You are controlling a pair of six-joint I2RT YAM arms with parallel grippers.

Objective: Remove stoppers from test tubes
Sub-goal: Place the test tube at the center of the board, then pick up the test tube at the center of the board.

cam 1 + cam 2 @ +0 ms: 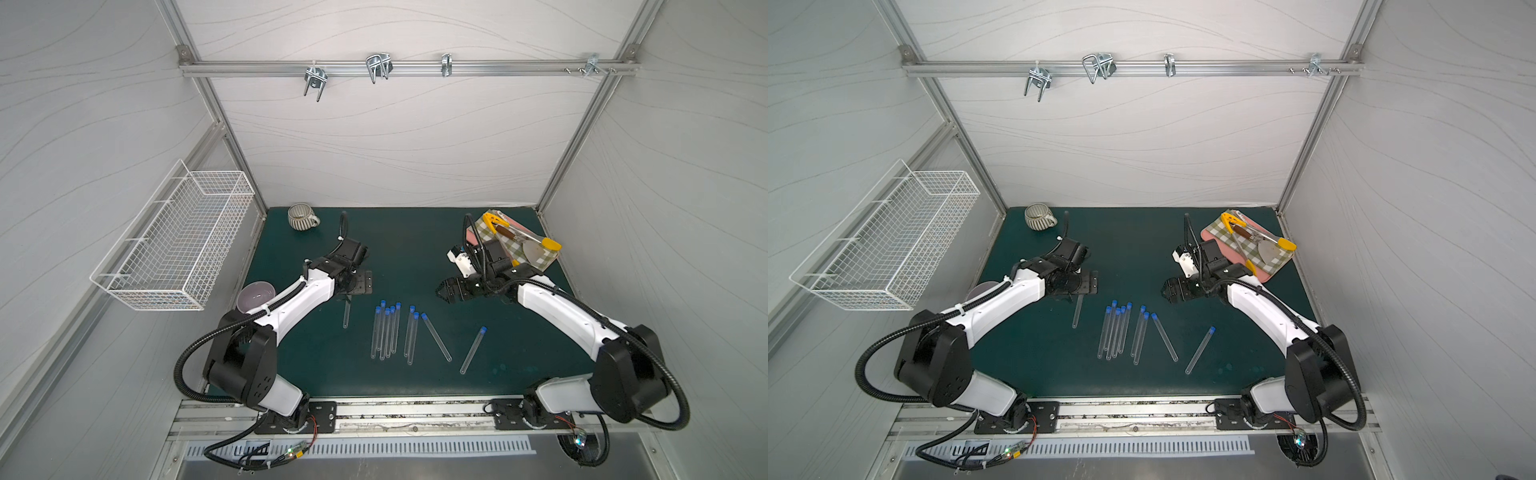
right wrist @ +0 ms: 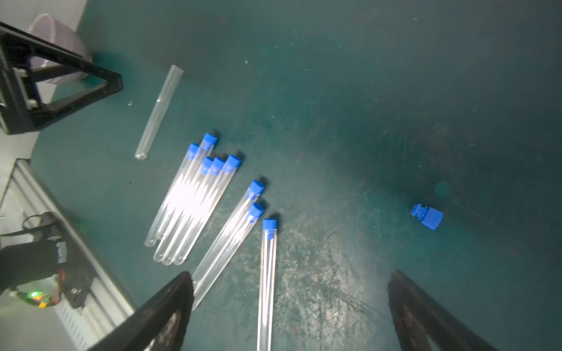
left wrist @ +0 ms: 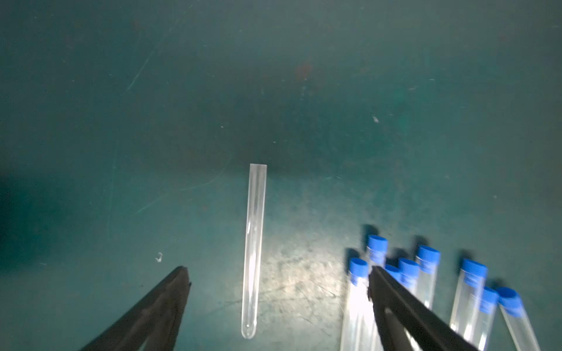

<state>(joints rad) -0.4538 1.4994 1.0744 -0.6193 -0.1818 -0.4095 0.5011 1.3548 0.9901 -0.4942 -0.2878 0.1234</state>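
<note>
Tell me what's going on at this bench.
Two robot arms are working on pulling blue stoppers off clear test tubes that lie on a green mat. One bare tube lies by the open left gripper. A loose stopper lies near the open right gripper. Neither gripper holds anything. Nine capped tubes lie between the arms, one of them apart from the rest.

We note: striped mug [image 1: 302,217] at the green mat's [image 1: 415,257] far-left corner | lilac bowl [image 1: 254,293] at its left edge | checked cloth [image 1: 541,262] over a pink board [image 1: 1207,235] far right, bearing yellow-handled utensils [image 1: 519,237] | white wire basket [image 1: 178,249] on the left wall | metal hooks [image 1: 379,66] on the back rail
</note>
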